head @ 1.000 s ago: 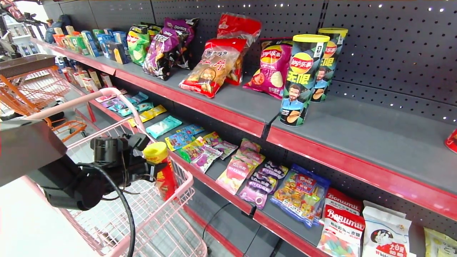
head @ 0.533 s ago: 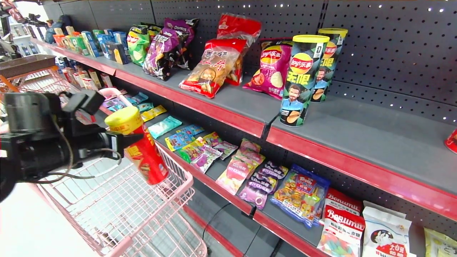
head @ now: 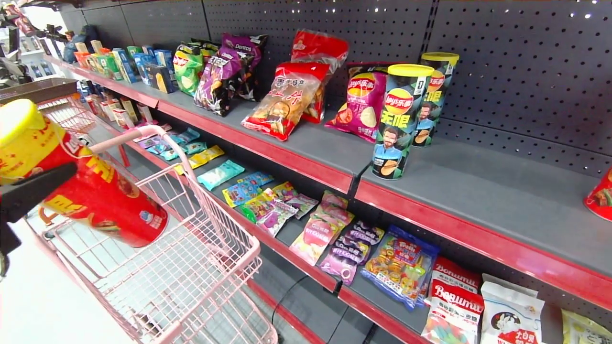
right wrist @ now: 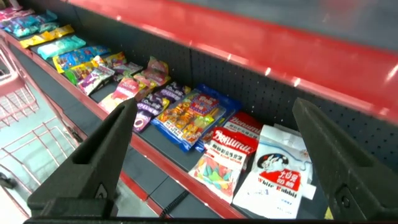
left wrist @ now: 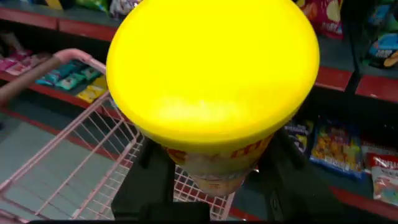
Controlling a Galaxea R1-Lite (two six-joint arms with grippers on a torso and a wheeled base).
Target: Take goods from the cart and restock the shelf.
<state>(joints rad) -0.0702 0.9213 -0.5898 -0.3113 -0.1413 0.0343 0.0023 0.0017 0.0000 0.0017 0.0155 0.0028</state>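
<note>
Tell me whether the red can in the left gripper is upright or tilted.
Tilted: the red can has its yellow lid up toward the robot's left, base lower right, over the pink cart.

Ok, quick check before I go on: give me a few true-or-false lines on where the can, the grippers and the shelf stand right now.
1. The left gripper is shut on a red can with a yellow lid. True.
2. Two dark cans stand upright on the top shelf. True.
3. The red can stands on the top shelf. False: it is held tilted in the air over the pink cart.
4. The right gripper holds a bag. False: it is open and empty.
</note>
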